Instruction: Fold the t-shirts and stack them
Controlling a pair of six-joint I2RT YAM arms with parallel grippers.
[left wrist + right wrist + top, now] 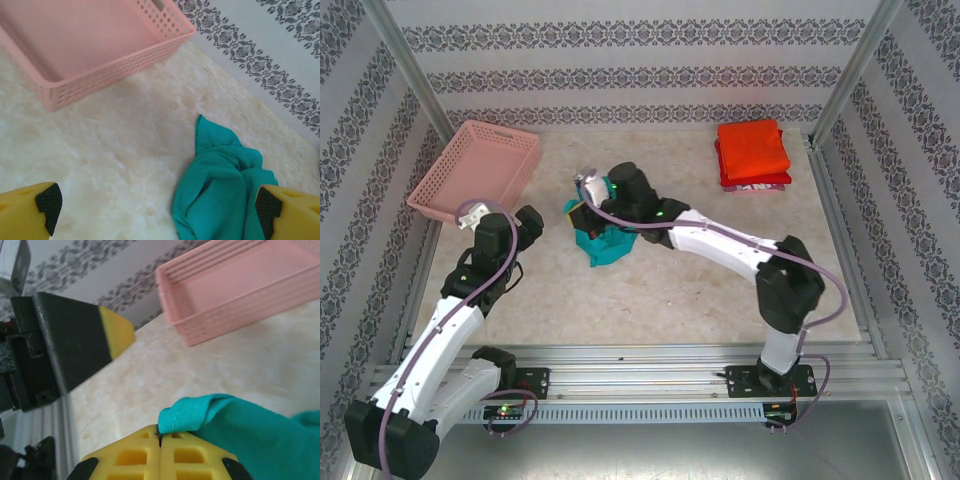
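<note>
Right gripper (pixel 160 437) is clenched on the teal t-shirt's (pixel 250 430) edge mid-table. Left gripper (pixel 157 206) hangs released beside it. The pink lattice basket (pixel 480 165) shows bare floor. Folded t-shirts (pixel 752 152) are stacked far right.

Overhead view; wrist close-ups at teal t-shirt (pixel 215 190)

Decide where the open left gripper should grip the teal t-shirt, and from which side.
Probably the loose peaked corner of the teal t-shirt, approached from the left arm's side: it lies free on the table, away from the edge the right gripper pinches.
</note>
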